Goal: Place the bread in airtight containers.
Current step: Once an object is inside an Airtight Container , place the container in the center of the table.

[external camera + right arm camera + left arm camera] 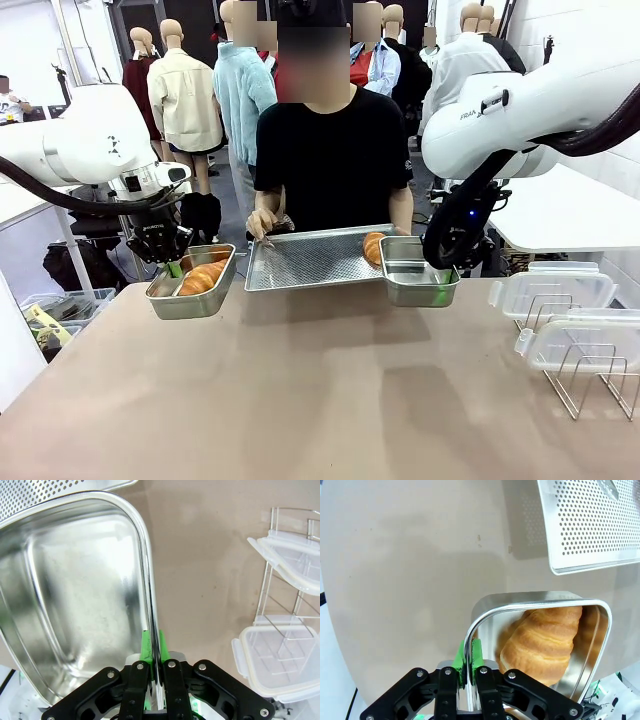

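The left pincer [469,672] is pressed together on the left rim of the left tin [190,300], green pads either side of the steel wall. Inside lies a golden-brown croissant [545,640], ridged and flaky, mirrored in the shiny walls. The right pincer [153,645] likewise pinches the rim of the right tin [420,290], whose scuffed steel inside is bare. Between the tins sits the perforated tray [310,262], with a second croissant [373,247] at its right end, just beside the right tin. A person's hand [262,222] rests at the tray's far left corner. Clear lids [555,285] lie on a wire rack [590,385] at the table's [320,400] right.
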Robot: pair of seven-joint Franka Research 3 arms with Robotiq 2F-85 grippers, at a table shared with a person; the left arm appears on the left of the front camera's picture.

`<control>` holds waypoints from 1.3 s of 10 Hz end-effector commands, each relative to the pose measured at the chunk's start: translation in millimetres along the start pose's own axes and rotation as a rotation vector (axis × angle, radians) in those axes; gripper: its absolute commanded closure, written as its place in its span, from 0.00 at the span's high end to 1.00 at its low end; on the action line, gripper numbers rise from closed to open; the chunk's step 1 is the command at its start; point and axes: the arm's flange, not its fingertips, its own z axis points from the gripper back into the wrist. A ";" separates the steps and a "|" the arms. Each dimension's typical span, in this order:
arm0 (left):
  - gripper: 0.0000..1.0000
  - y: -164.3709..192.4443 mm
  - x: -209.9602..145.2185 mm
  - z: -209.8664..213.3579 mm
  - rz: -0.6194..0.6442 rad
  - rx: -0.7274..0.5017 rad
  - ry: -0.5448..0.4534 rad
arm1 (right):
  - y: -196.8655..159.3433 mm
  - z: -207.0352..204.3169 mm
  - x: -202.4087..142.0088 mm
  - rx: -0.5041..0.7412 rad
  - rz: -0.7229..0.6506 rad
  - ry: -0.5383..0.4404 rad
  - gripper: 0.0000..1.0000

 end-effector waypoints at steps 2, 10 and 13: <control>0.00 0.5 0.6 2.9 -0.006 0.009 -0.015 | -1.0 -1.6 -1.3 0.007 0.011 -0.023 0.00; 0.00 2.6 32.1 -81.6 0.044 0.080 0.078 | -1.0 -1.6 -1.3 0.007 0.011 -0.023 0.00; 0.00 0.5 45.5 -131.8 0.123 0.063 0.106 | -1.0 -1.6 -1.3 0.007 0.011 -0.023 0.00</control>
